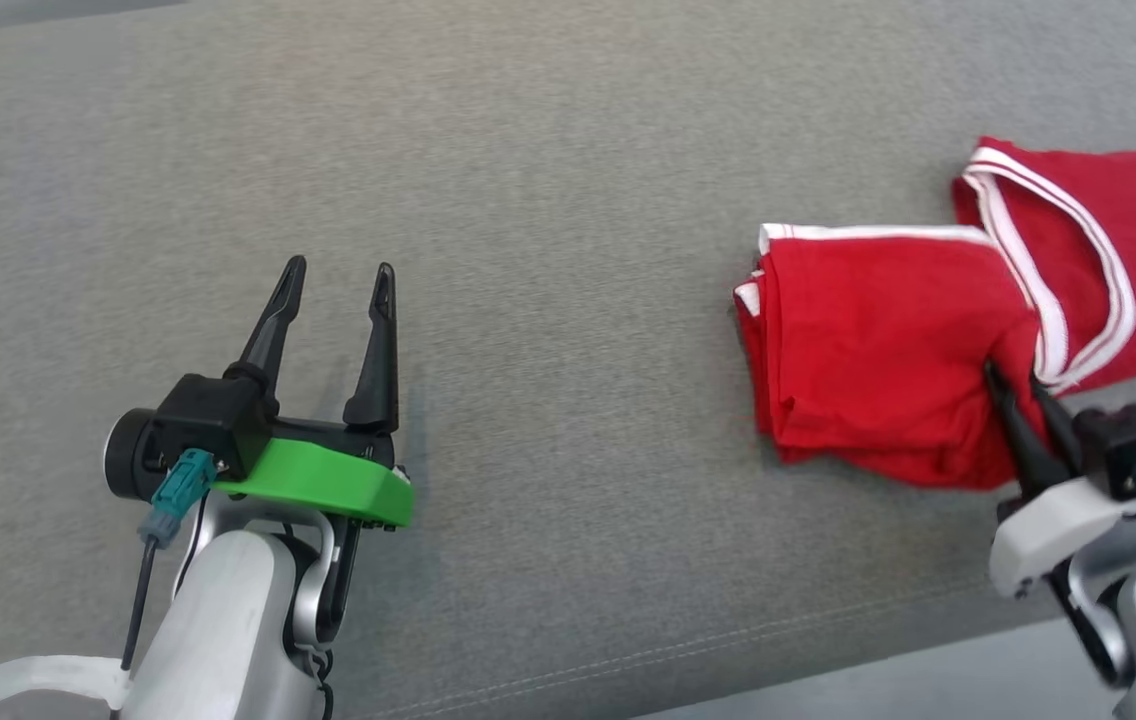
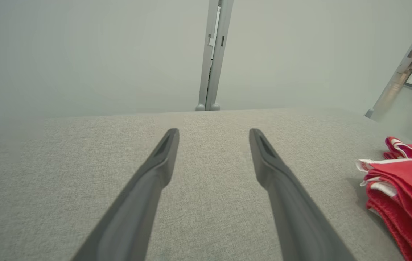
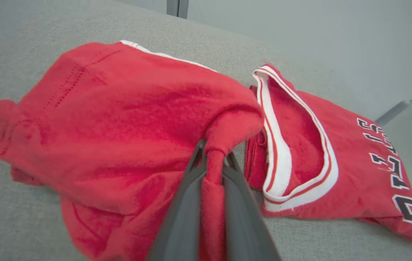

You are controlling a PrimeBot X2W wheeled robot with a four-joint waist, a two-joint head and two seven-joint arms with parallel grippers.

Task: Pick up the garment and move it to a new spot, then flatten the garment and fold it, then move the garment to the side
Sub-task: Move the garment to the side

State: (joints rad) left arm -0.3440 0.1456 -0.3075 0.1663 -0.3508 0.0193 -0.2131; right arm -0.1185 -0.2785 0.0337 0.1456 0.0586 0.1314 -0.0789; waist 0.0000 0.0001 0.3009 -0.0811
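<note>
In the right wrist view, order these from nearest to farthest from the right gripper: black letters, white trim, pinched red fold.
1. The pinched fold, between the fingers of the right gripper.
2. The white trim, just to its right.
3. The black letters, at the far right.

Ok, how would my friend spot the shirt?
Look across the big grey cushion to its right side. The shirt lies there, partly folded, with the right claw pinching it. It's bright red with white trim, unlike the plain grey around it.
</note>
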